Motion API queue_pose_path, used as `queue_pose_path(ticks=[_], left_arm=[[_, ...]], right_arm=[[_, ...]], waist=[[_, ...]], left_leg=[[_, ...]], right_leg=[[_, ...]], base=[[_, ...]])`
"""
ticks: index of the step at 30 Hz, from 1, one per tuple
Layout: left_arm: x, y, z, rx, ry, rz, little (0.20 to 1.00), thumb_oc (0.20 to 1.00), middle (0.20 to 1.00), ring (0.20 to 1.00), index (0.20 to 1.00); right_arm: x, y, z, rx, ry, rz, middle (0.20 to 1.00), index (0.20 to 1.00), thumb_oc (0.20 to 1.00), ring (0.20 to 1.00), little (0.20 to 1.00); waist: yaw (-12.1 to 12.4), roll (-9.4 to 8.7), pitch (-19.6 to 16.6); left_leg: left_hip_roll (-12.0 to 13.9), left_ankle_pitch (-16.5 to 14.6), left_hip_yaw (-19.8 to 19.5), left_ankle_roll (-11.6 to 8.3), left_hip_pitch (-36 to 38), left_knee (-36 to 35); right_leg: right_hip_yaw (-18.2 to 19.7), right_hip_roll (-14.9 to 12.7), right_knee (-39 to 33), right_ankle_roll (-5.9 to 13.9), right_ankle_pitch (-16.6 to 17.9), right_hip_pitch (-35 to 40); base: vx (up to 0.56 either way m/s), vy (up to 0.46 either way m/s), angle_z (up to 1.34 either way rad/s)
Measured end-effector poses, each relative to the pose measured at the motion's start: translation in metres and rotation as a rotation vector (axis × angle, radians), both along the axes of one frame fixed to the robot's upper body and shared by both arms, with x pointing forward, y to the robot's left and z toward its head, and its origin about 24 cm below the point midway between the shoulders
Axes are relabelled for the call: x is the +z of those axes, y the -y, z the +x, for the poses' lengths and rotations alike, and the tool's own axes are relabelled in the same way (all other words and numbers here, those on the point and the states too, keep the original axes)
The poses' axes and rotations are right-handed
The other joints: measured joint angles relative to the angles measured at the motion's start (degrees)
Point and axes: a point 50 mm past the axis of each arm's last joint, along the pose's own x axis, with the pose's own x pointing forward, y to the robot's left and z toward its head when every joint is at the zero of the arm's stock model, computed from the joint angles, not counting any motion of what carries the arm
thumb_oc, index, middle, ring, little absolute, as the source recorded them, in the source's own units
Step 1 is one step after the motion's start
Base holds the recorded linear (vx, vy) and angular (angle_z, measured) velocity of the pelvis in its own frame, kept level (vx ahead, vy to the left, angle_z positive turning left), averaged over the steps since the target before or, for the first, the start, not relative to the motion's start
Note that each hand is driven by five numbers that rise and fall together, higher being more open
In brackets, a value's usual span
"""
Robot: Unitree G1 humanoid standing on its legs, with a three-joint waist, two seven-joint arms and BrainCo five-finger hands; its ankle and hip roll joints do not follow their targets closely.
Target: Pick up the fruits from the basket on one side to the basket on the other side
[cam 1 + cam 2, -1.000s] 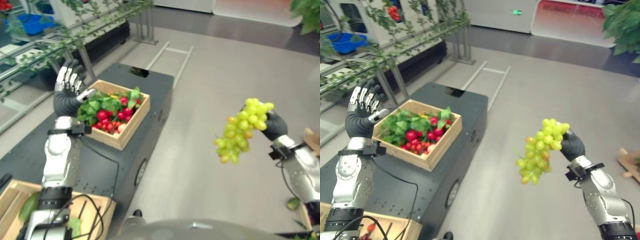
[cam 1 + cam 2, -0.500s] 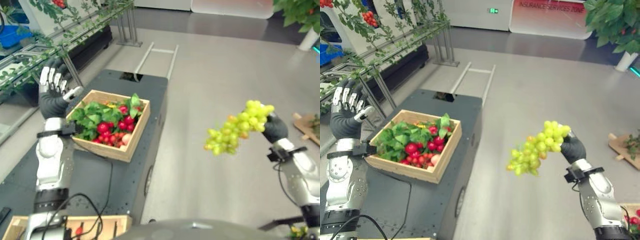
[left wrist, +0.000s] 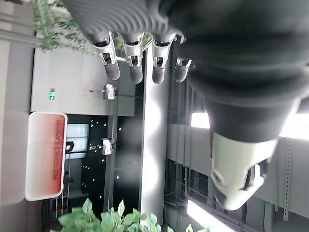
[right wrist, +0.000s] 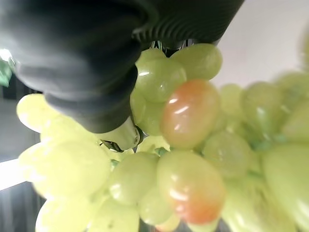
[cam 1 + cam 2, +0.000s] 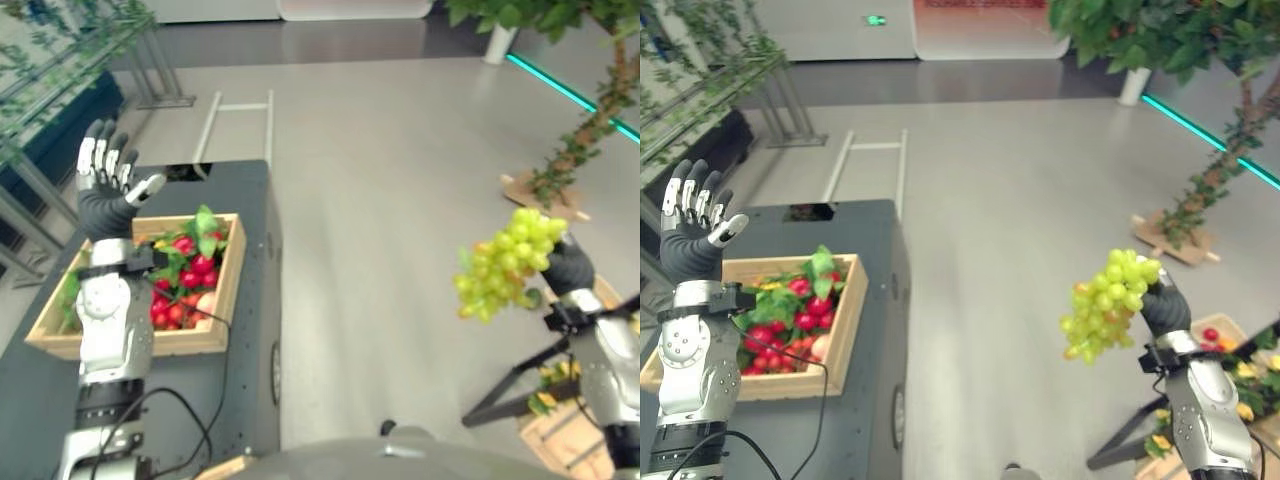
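Note:
A bunch of green grapes (image 5: pixel 505 262) hangs in the air over the floor at the right, and my right hand (image 5: pixel 568 268) is shut on its top. Up close in the right wrist view the grapes (image 4: pixel 183 135) crowd against the hand's dark cover. A wooden basket (image 5: pixel 218 300) of red fruit and green leaves stands on the dark table (image 5: pixel 255 230) at the left. Above the basket's far left corner my left hand (image 5: pixel 108 190) is raised, open, fingers straight and holding nothing. Another wooden basket (image 5: pixel 1225 330) with fruit sits low at the right, beyond my right hand.
A black stand (image 5: pixel 510 385) and a wooden crate (image 5: pixel 560 440) with yellow fruit lie below my right arm. A potted tree (image 5: pixel 575 130) on a wooden base rises at the far right. Metal racks with vines (image 5: pixel 700 95) line the far left. Bare floor (image 5: pixel 380 200) spreads between.
The whole picture has swung to the right, so the camera has moved. My right hand still holds the grapes, now further right; the right-side basket and stand have come into sight.

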Motion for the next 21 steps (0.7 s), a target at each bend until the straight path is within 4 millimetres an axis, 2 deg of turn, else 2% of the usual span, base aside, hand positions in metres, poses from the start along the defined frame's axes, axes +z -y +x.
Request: queue_pose_path(ticks=[1, 2, 3, 4, 6, 7, 8, 9, 10, 11, 12, 18, 21], left_arm=[[0.001, -0.001, 0.0, 0.006, 0.005, -0.003, 1.0, 1.0, 1.0, 1.0, 1.0], [0.006, -0.004, -0.001, 0.019, 0.026, -0.001, 1.0, 1.0, 1.0, 1.0, 1.0], [0.008, -0.005, -0.002, 0.029, 0.037, -0.008, 1.0, 1.0, 1.0, 1.0, 1.0], [0.008, -0.003, -0.003, 0.027, 0.043, -0.022, 1.0, 1.0, 1.0, 1.0, 1.0], [0.012, -0.005, -0.009, 0.039, 0.062, -0.012, 1.0, 1.0, 1.0, 1.0, 1.0], [0.015, -0.007, -0.011, 0.053, 0.076, -0.009, 1.0, 1.0, 1.0, 1.0, 1.0], [0.015, -0.01, -0.012, 0.065, 0.075, -0.008, 1.0, 1.0, 1.0, 1.0, 1.0], [0.011, -0.012, -0.015, 0.081, 0.062, -0.011, 1.0, 1.0, 1.0, 1.0, 1.0], [0.01, -0.012, -0.015, 0.08, 0.056, -0.011, 1.0, 1.0, 1.0, 1.0, 1.0], [0.009, -0.011, -0.015, 0.076, 0.056, -0.016, 1.0, 1.0, 1.0, 1.0, 1.0], [0.006, -0.01, -0.015, 0.075, 0.048, -0.023, 1.0, 1.0, 1.0, 1.0, 1.0], [0.004, -0.006, -0.013, 0.057, 0.035, -0.023, 1.0, 1.0, 1.0, 1.0, 1.0], [0.002, -0.005, -0.013, 0.048, 0.03, -0.023, 1.0, 1.0, 1.0, 1.0, 1.0]], right_arm=[[0.004, 0.002, 0.003, -0.007, 0.01, -0.006, 0.2, 0.2, 0.2, 0.2, 0.2], [0.009, 0.001, 0.01, -0.003, 0.037, -0.004, 0.2, 0.2, 0.2, 0.2, 0.2], [0.009, 0.002, 0.013, -0.005, 0.039, 0.001, 0.2, 0.2, 0.2, 0.2, 0.2], [0.008, 0.005, 0.013, -0.014, 0.02, -0.006, 0.2, 0.2, 0.2, 0.2, 0.2], [0.009, 0.006, 0.013, -0.013, 0.022, -0.009, 0.2, 0.2, 0.2, 0.2, 0.2], [0.009, 0.007, 0.012, -0.017, 0.028, -0.01, 0.2, 0.2, 0.2, 0.2, 0.2], [0.01, 0.005, 0.013, -0.013, 0.034, -0.007, 0.2, 0.2, 0.2, 0.2, 0.2], [0.012, -0.007, 0.018, 0.038, 0.048, 0.0, 0.2, 0.2, 0.2, 0.2, 0.2], [0.016, -0.017, 0.023, 0.082, 0.067, -0.002, 0.2, 0.2, 0.2, 0.2, 0.2], [0.021, -0.019, 0.026, 0.096, 0.083, -0.008, 0.2, 0.2, 0.2, 0.2, 0.2], [0.024, -0.022, 0.031, 0.112, 0.1, 0.001, 0.2, 0.2, 0.2, 0.2, 0.2], [0.015, -0.019, 0.029, 0.104, 0.059, 0.003, 0.2, 0.2, 0.2, 0.2, 0.2], [0.013, -0.022, 0.027, 0.134, 0.054, -0.005, 0.2, 0.2, 0.2, 0.2, 0.2]], waist=[[0.55, 1.05, 1.05], [2.54, 2.75, 1.83], [3.18, 3.43, 2.2], [2.95, 3.9, 2.14], [4.28, 2.76, 0.77], [5.28, 0.79, -0.42], [6.71, 0.23, -0.81], [8.01, -0.68, -1.22], [9.2, -0.43, -2.18], [9.23, -0.33, -2.42], [9.56, 0.68, -2.88], [8.48, -1.18, -3.75], [7.44, -1.05, -3.87]], left_leg=[[0.84, -1.19, 0.97, 0.23, -0.69, 0.7], [1.65, -1.01, 0.24, 1.18, -1.3, -0.19], [2.96, -0.63, 2.22, 1.26, -1.5, -0.1], [4.59, -0.42, 4.03, 0.85, -1.08, -0.04], [5.32, -0.82, 6.12, -0.16, -0.26, 0.06], [5.48, -0.19, 8.67, -2.01, 0.03, 0.98], [5.45, -0.64, 9.02, -2.57, 0.11, 1.67], [5.89, -0.73, 8.58, -2.66, -0.59, 3.08], [4.5, -1.27, 7.69, -2.62, -2.07, 2.13], [3.48, -1.0, 7.02, -2.47, -2.17, 0.39], [3.42, 0.58, 7.22, -2.25, -1.23, -1.87], [4.76, -0.58, 11.26, -2.81, -1.46, 0.52], [4.89, -0.64, 12.25, -2.89, -1.28, 0.73]], right_leg=[[-0.67, 2.54, -2.71, 1.08, 4.0, -0.97], [-0.16, 3.91, -3.58, 3.5, 5.61, -2.32], [-2.61, 2.93, 1.33, 2.56, 2.34, -3.64], [-5.6, 0.68, 16.64, 0.72, -4.98, -5.07], [-6.96, -1.89, 23.95, 1.46, -10.18, -3.79], [-9.77, -4.29, 23.97, 1.24, -13.29, -1.08], [-10.68, -3.52, 21.04, 1.27, -13.87, 0.0], [-9.96, -0.22, 15.08, -0.38, -14.3, 1.19], [-7.16, 1.46, 10.02, -2.48, -14.26, 1.81], [-6.42, 2.47, 8.37, -3.76, -14.14, 1.38], [-4.7, 3.55, 6.89, -4.02, -12.91, 0.99], [-3.9, 4.43, 3.71, -3.14, -11.91, 1.97], [-3.71, 4.5, 3.73, -3.2, -11.93, 2.01]], base=[[-0.04, 0.032, -1.21], [0.04, 0.005, -1.3], [0.08, -0.025, -0.9], [0.06, -0.038, -0.38], [-0.04, -0.051, -0.48], [-0.05, -0.096, -0.72], [-0.04, -0.125, -1.01], [-0.03, -0.143, -1.12], [-0.01, -0.14, -1.0], [0.0, -0.097, -0.84], [-0.01, -0.129, -0.44], [0.0, -0.124, -0.14], [0.02, -0.111, -0.02]])
